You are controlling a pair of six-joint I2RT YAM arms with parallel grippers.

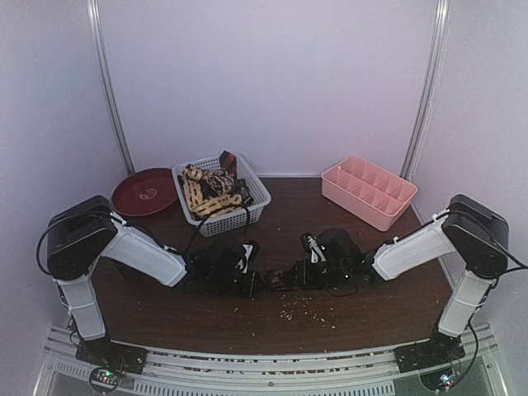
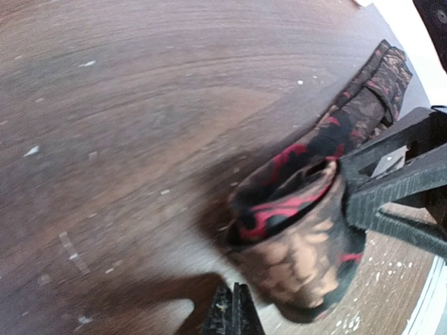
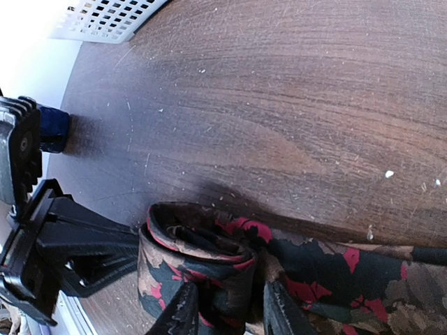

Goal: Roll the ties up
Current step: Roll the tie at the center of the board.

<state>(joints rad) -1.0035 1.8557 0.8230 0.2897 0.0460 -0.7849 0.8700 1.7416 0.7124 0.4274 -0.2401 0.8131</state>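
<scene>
One tie (image 2: 293,230), dark with red and tan patches, is out on the tabletop (image 2: 140,105) and partly wound. Its one end is a loose coil of a few turns that seems to stand on its edge, while the unrolled length runs off flat toward 1 o'clock in the left wrist view. The step in hand therefore looks like the rolling itself, past the start and short of the finish, judging by how much fabric lies straight. The right tool (image 3: 234,310) stands partly open with the coil's layers filling the gap between its fingers, one finger outside the coil and the other in the fold. That reads as a grip on the tie, though I cannot tell how firm it is. The left tool (image 2: 230,314) is fully closed and holds nothing. As the right wrist camera sees it, its tip sits at the coil's 9 o'clock side, touching or all but touching the fabric, seemingly to brace it. From above, the two tools meet nose to nose at mid-tabletop with the coil between them, the left tool at its 9 o'clock and the right tool at its 3 o'clock. The next move, as I judge it, calls for turning the coil another wrap along the flat length without letting the inner turns spring loose. One tool should therefore steady the coil whenever the other lets go to regrip. More ties (image 1: 210,191) wait in the white basket (image 1: 260,198), at about 11 o'clock from the coil, toward the back.
</scene>
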